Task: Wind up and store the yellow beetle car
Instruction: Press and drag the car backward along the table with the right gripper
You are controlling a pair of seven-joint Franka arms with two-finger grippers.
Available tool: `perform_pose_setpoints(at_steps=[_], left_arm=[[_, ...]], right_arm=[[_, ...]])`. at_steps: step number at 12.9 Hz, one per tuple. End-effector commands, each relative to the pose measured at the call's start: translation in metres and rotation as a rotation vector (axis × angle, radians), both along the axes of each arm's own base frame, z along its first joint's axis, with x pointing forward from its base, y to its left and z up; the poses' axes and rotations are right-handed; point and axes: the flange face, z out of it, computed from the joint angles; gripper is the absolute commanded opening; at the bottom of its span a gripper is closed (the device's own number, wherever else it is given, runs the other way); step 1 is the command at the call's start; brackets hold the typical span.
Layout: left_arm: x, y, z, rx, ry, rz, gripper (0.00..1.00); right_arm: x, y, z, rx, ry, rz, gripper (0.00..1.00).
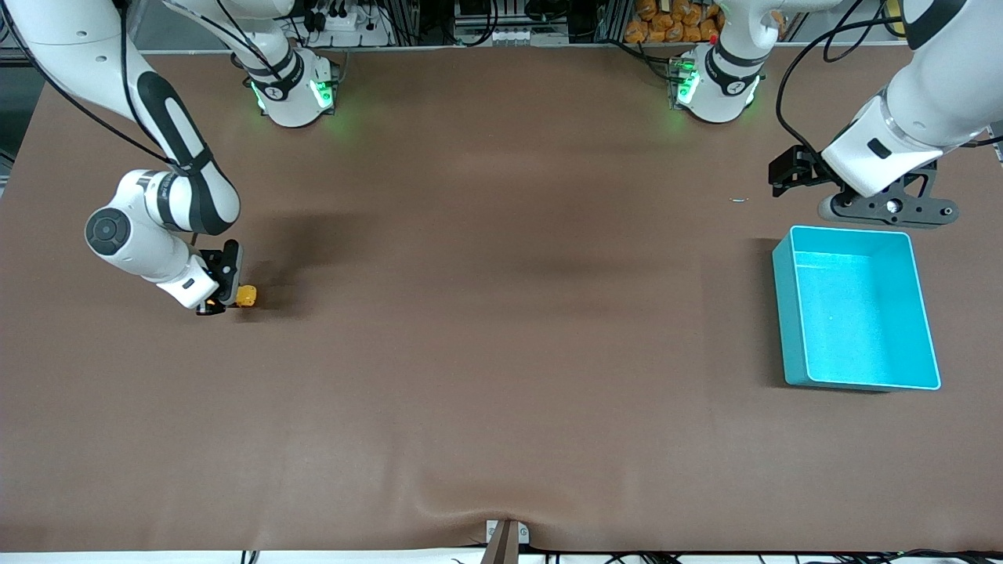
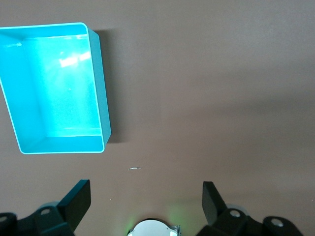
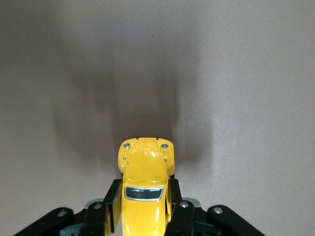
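**One toy car in hand, one bin waiting**

One right gripper [image 1: 223,301], low at the right arm's end of the table, its two fingers [image 3: 110,206] clamped on the flanks of the yellow beetle car [image 3: 144,189]; the bonnet sticks out past the fingertips, wheels seemingly at or just above the brown table [image 1: 501,329].

One left gripper [image 2: 146,202], fingers spread wide with nothing between them, waiting in the air near the bin's rim that lies farther from the front camera.

One turquoise bin [image 1: 858,309], empty, at the left arm's end of the table, well apart from the car.

Handling note, as judgement: winding likely means dragging the car backward with wheels pressed to the table. Keep the body level, press gently, pull straight along its length, and hold the grip firm so the car does not twist out.
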Motion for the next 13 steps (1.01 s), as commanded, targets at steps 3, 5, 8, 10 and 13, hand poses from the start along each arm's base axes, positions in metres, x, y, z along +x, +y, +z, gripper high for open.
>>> perform_pose_setpoints(at_steps=[3, 5, 8, 10, 13], left_arm=[[0.003, -0.001, 0.004, 0.018, -0.015, 0.005, 1.0], [0.002, -0.002, 0.005, 0.017, -0.016, 0.004, 1.0], [0.002, -0.002, 0.005, 0.017, -0.016, 0.004, 1.0], [0.002, -0.002, 0.004, 0.017, -0.015, 0.004, 1.0], [0.003, -0.002, 0.004, 0.017, -0.016, 0.004, 1.0]], right_arm=[[-0.005, -0.021, -0.052, -0.001, 0.05, 0.028, 0.19], [-0.006, -0.031, -0.052, 0.0, 0.049, 0.022, 0.19], [-0.005, -0.036, -0.053, 0.001, 0.048, 0.026, 0.19], [-0.002, -0.037, -0.052, 0.0, 0.044, 0.028, 0.19], [-0.003, -0.04, -0.052, 0.0, 0.045, 0.022, 0.19]])
